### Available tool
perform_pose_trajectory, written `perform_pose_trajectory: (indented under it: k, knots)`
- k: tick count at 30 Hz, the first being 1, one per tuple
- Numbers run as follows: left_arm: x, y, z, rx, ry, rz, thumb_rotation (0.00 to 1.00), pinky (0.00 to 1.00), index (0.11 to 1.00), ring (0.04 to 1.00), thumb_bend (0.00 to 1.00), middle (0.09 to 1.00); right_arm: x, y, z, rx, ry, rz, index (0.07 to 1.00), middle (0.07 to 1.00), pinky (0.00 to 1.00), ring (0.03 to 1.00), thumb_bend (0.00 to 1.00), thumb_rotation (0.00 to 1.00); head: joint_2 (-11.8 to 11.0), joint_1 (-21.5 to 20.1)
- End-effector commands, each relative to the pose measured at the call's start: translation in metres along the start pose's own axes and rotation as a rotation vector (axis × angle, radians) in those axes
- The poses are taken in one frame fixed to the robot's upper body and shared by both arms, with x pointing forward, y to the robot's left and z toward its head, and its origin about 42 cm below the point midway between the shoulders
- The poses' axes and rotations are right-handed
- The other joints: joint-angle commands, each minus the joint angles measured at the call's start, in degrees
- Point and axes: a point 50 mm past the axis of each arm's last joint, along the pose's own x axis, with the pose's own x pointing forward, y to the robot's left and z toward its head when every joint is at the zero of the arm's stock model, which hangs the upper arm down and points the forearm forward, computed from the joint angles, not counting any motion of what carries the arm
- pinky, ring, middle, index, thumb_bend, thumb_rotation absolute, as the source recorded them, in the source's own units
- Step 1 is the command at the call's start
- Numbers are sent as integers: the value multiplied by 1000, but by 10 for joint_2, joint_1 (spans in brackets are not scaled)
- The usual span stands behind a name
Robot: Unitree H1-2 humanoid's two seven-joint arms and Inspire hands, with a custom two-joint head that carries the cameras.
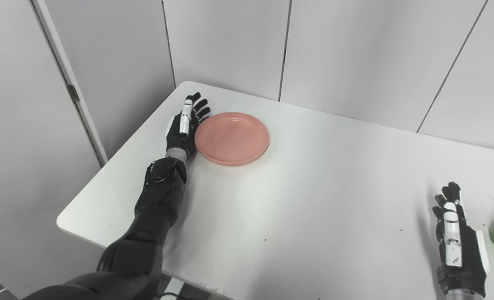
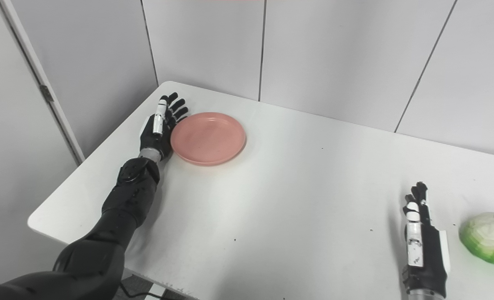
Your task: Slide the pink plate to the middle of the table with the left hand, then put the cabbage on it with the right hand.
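A round pink plate [image 1: 232, 138] lies flat on the white table [image 1: 313, 200] near its far left corner. My left hand [image 1: 184, 124] stands on edge just left of the plate, open, fingers straight and pointing away, its palm side against or very near the plate's left rim. The cabbage [image 2: 489, 238], pale white and green, lies at the table's right side. My right hand [image 2: 422, 248] rests open on edge just left of the cabbage, a small gap between them, holding nothing.
Grey wall panels [image 1: 355, 50] stand close behind the table's far edge. A grey door panel with a hinge [image 1: 73, 92] stands left of the table. The table's left edge runs just beside my left forearm [image 1: 159, 200].
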Motion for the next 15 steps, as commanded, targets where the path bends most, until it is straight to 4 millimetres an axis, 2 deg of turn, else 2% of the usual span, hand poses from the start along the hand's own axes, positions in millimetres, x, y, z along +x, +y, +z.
perform_pose_trajectory:
  k: [1,7,15]
  knots:
    - [-14,-6,-33,-11,155,0,1000,856,880,884,377,888,-15,3,-15,3,53,-16,999,985,1000,975,91,1000,0,-2]
    - [-12,-23,-39,-4,176,-53,1000,858,887,890,377,894,-15,5,-15,0,58,-18,992,979,998,971,111,1000,4,-14]
    - [-9,-60,-42,-35,190,-116,1000,856,886,883,376,890,-18,10,-13,-10,71,-20,992,979,999,973,140,1000,6,-40]
